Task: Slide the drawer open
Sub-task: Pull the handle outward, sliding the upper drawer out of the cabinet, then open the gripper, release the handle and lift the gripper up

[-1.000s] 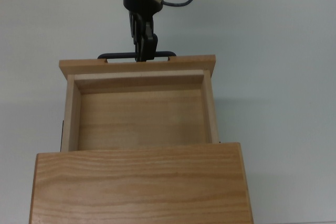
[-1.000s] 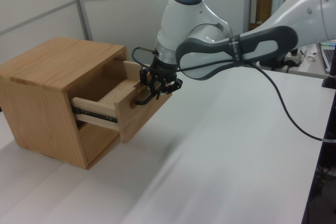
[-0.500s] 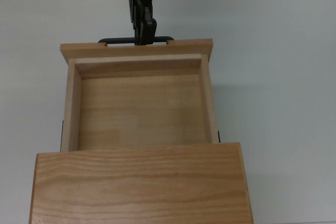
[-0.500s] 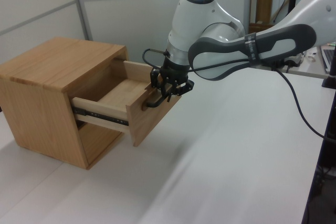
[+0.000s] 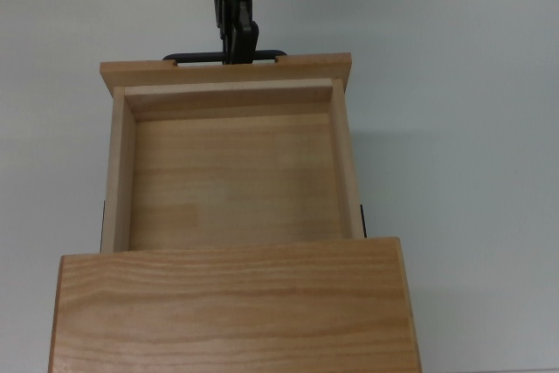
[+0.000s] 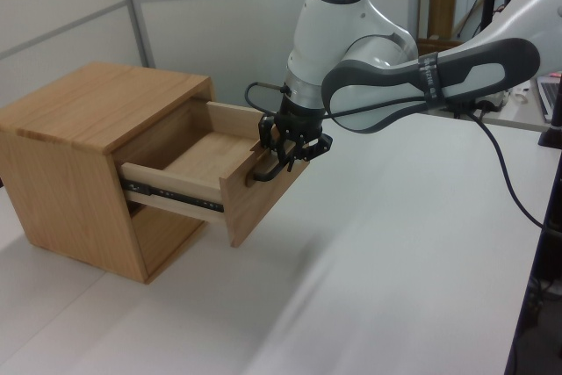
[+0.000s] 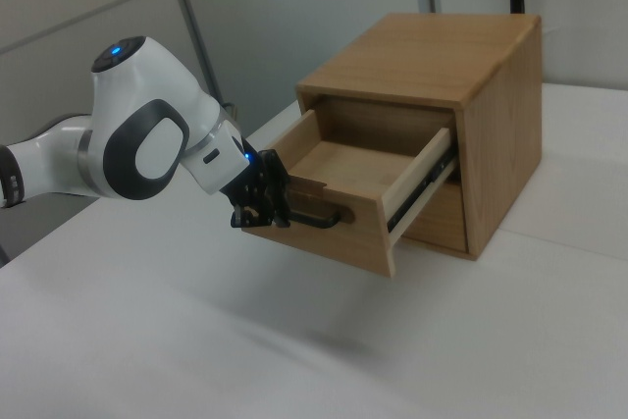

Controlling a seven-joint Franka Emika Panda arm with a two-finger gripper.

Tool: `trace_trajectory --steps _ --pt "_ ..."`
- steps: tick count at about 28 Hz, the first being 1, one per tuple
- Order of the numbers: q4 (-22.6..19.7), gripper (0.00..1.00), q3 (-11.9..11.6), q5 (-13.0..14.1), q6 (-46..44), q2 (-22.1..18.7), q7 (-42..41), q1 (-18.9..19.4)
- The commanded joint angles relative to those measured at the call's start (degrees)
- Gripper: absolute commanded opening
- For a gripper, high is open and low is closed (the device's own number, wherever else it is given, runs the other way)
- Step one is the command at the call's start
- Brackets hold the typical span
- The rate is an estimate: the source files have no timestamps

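The drawer (image 5: 231,168) stands far out of the wooden cabinet (image 6: 83,160). In the top view most of its inside floor shows, and it is bare wood. Its back part is under the cabinet top, at 6 o'clock in the top view, and its wide front panel (image 5: 225,69) lies toward 12 o'clock. In the left view the black slide rail (image 6: 171,199) shows along the side of the drawer, between the cabinet and the front panel.

The black bar handle (image 5: 224,57) runs along the outer side of the front panel. The tool (image 5: 236,48) is at the middle of this handle. Its two dark fingers are close together with the bar between them, so the tool is nearly closed and it has the handle in its grip. In the right view the tool (image 7: 263,205) meets the handle near the middle of the bar and hides its left part, and the part of the handle (image 7: 319,218) in sight sticks out toward 3 o'clock.

The arm (image 6: 421,85) is white and grey, and in the left view it reaches in from 3 o'clock, with a blue light on its top joint. A black cable (image 6: 505,186) hangs from it over the white table (image 6: 395,287). The cabinet sits on this table.
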Motion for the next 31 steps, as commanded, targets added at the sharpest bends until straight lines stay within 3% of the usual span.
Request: trace_trajectory --steps 1,2,4,9,21,26,31 --pt "-2.4 0.45 -0.14 0.17 -1.47 -3.48 -2.14 0.57" --pt "-2.14 0.82 -0.05 0.17 -1.38 -3.39 -2.84 0.57" --pt "-1.87 1.0 -0.14 0.34 -1.38 -3.3 -3.9 0.57" --pt "-1.17 1.0 -0.05 2.01 -1.38 -3.04 -8.64 0.66" --pt "0.06 1.0 0.13 2.37 -4.8 -3.04 -20.85 0.75" --pt "0.76 1.0 0.13 6.14 -8.85 -3.21 -33.76 0.75" --pt "1.99 1.0 0.13 6.76 -14.38 -3.13 -49.4 0.75"
